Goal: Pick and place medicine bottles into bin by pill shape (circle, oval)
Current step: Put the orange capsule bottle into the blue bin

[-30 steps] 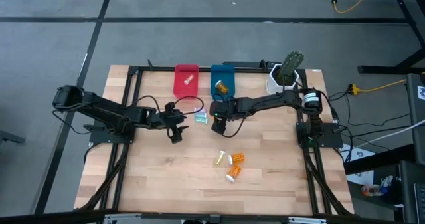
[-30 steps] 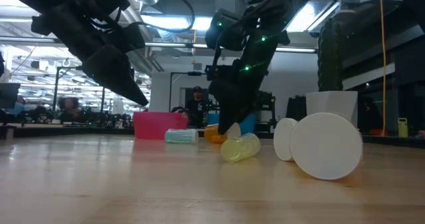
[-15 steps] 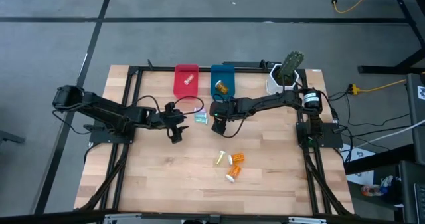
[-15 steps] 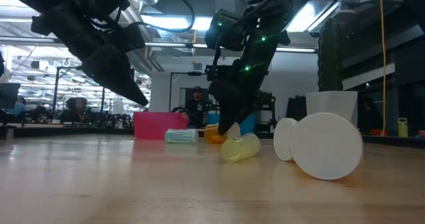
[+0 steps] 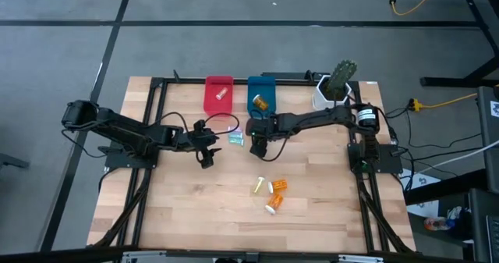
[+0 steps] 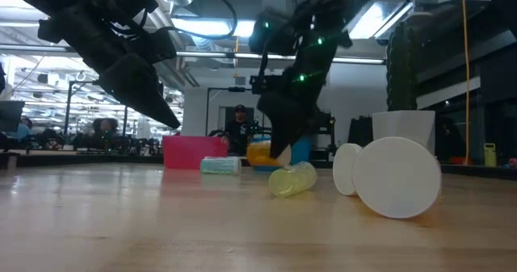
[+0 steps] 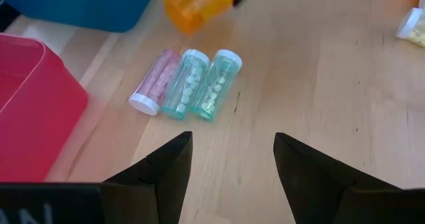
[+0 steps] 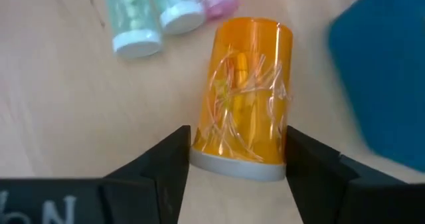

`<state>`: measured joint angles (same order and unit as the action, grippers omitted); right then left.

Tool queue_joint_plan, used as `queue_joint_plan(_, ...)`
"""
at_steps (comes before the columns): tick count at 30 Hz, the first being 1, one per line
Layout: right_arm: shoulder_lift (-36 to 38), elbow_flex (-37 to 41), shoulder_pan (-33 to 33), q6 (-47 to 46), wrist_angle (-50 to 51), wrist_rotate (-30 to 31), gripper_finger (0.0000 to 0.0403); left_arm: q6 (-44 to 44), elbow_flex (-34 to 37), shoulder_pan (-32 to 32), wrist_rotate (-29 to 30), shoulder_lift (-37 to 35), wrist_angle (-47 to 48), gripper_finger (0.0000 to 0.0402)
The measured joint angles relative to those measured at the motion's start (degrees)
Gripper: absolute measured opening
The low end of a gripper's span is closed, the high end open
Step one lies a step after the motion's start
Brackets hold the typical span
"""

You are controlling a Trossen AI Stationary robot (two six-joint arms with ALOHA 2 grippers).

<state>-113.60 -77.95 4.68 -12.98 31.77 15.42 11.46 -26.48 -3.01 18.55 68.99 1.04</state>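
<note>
My right gripper (image 5: 257,147) is shut on a translucent orange bottle (image 8: 243,94) just in front of the blue bin (image 5: 261,99). In the low view the bottle (image 6: 260,152) hangs above the table. Three small bottles, one pink and two teal (image 7: 186,84), lie side by side on the wood beside the red bin (image 5: 218,96). My left gripper (image 7: 232,157) is open and empty, above the table, a short way from those three. A yellow bottle (image 5: 257,186) and two orange ones (image 5: 276,194) lie nearer the front. My right gripper pinches the orange bottle between its two fingers, on the side walls at the pale cap end (image 8: 234,164). The fingers slant down from the table's right side. The bottle sticks out past the fingertips, base away from the gripper, lifted clear of the table.
The red bin holds one bottle (image 5: 220,93) and the blue bin an orange one (image 5: 260,102). A white pot with a cactus (image 5: 334,85) stands at the far right. Bare wood lies to the front left.
My right gripper has risen a little with the orange bottle, which has come off the table and now hangs clear above it.
</note>
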Motion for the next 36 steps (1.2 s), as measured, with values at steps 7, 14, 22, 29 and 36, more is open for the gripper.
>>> queue_joint_plan(7, 3.2, -8.6, 0.2, 6.5, 10.8, 7.6, 0.0217, 0.0, 0.0, 0.0, 0.0, 0.0, -0.1, 0.0206)
queue_joint_plan(14, 3.8, -13.0, 7.9, 10.8, 11.2, 8.7, 0.0215, 0.0, 0.0, 0.0, 0.0, 0.0, -0.2, 0.0206)
queue_joint_plan(22, 3.0, -12.6, 18.4, 8.8, 9.0, -4.2, 0.0228, 0.0, 0.0, 0.0, 0.0, 0.0, -0.3, 0.0206)
queue_joint_plan(29, 3.0, -12.6, 20.5, 8.7, 8.5, -6.3, 0.0272, 0.0, 0.0, 0.0, 0.0, 0.0, -0.2, 0.0206)
queue_joint_plan(36, 3.0, -12.6, 20.1, 8.5, 8.3, -6.5, 0.0283, 0.0, 0.0, 0.0, 0.0, 0.0, -0.2, 0.0206)
